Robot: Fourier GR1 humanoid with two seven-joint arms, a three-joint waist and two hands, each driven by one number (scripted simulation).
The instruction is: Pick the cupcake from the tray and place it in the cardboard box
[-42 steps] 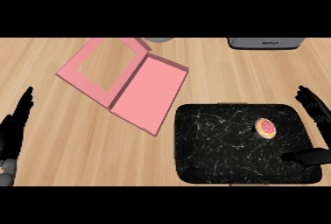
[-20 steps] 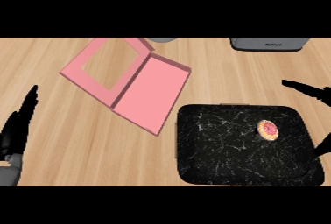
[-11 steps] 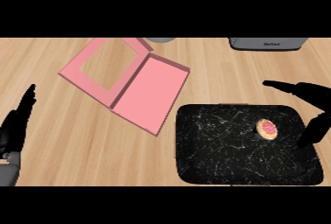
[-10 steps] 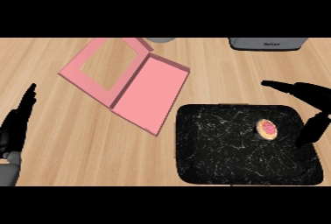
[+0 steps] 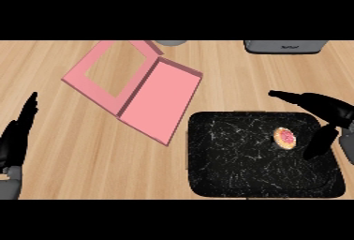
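The left hand (image 5: 17,136) rests at the counter's near left edge, fingers straight and pointing up, holding nothing and well apart from everything the task concerns.

On the near right of the counter (image 5: 83,154) lies the black tray (image 5: 235,159). The cupcake (image 5: 284,138) sits on it, toward the tray's right edge and a little nearer its far side than its near one. The right hand (image 5: 325,115) hangs over that right edge with its fingers spread and nothing in them. One dark digit, probably the thumb, reaches down over the tray just right of the cupcake, and another stretches left beyond the tray's far edge. So the cupcake lies just left of the hand, in the gap between those two digits, apparently untouched. This hand is plainly the nearer one, and it likely needs only a short move left and down before closing.

Beyond the tray's far left corner the pink cardboard box (image 5: 162,101) lies open, its windowed lid (image 5: 110,70) folded out to the left. It is well apart from the cupcake, up and to the left.
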